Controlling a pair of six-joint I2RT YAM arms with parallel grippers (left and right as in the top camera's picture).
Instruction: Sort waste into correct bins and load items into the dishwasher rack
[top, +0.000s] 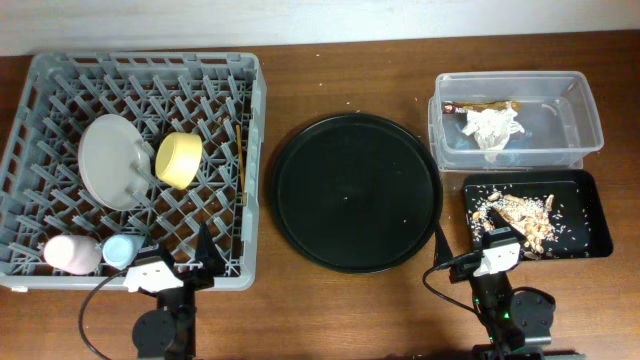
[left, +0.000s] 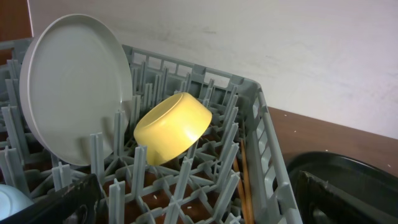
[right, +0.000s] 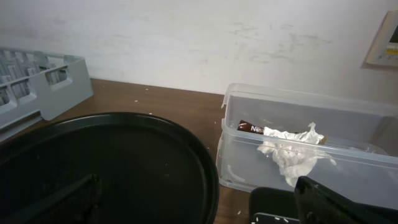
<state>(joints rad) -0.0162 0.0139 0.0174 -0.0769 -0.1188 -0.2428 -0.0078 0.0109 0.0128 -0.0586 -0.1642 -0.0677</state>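
Large square grey plastic rack (top: 252, 120) sits on the left of the brown wooden tabletop (top: 330, 75). Pale grey-green round plate (top: 113, 160) stands on edge, leaning among the pegs. Small yellow bowl (top: 178, 160) is tipped on its side just beside it. Small pink cup (top: 70, 253) and small light-blue cup (top: 120, 249) are side by side in the rack's near left corner. Two thin brown sticks lie along the rack's right wall.

Big round black tray (top: 357, 192) is in the middle of the tabletop, nothing on it. Clear plastic rectangular tub (top: 592, 110) is far right and holds the crumpled white tissue (top: 492, 127) and the thin brown wrapper strip (top: 480, 105), which lies behind the tissue. Shallow black rectangular tray (top: 600, 215) sits just in front of the tub, with brownish shredded food scraps (top: 520, 215) in its left half.

Left fingers (left: 62, 202) are spread wide with nothing between them, above the rack's near edge and facing plate and bowl. Right fingers (right: 348, 202) are also spread wide and empty, near the front of the tabletop between the round tray and the black rectangular tray, facing the tub.
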